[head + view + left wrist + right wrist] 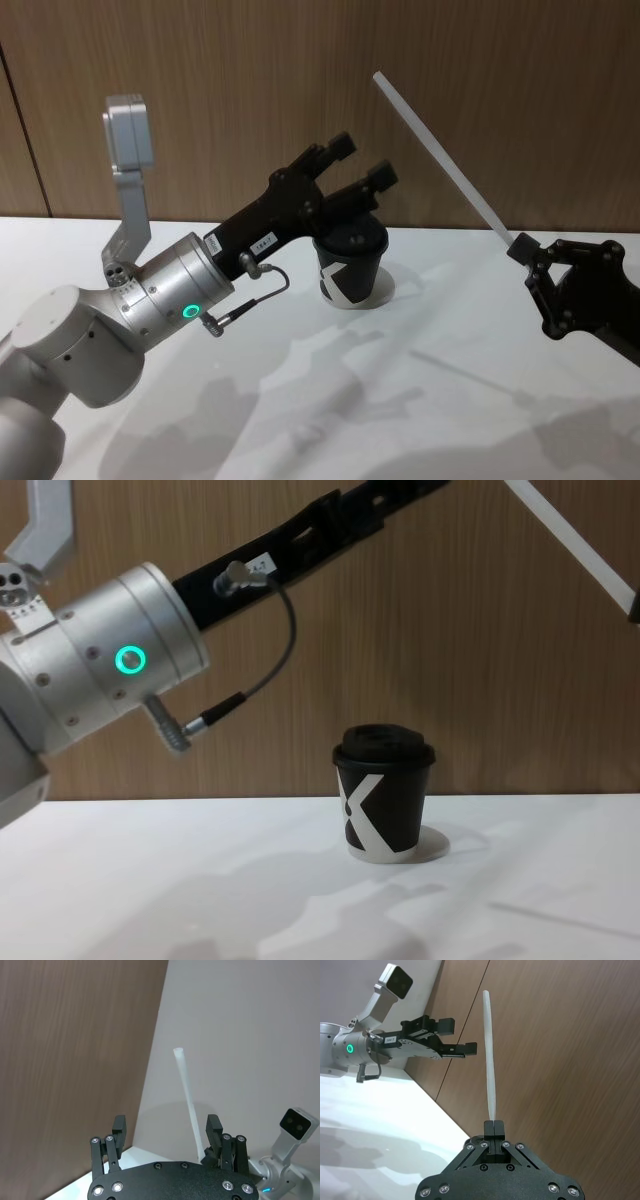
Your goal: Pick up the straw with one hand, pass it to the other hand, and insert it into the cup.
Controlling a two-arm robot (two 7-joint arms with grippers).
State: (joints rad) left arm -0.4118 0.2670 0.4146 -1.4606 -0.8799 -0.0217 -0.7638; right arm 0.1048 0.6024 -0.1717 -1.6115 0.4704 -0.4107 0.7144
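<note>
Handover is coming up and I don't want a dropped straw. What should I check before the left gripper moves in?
1. Right gripper shut on the long thin white straw: ok.
2. Left gripper open: ok.
3. Straw inside the left gripper's opening: not ok, it stands apart.
4. Free straw length beyond the right grip: ok.
5. Small black paper cup with domed lid upright: ok.
6. Hole in lid: cannot tell.

Surfaces noted, mostly matt.
Wall (220, 60) is wood-grained; table (450, 420) smooth white; straw (445, 159) smooth plastic; cup (400, 805) matt paper; wrist (165, 285) brushed metal.
</note>
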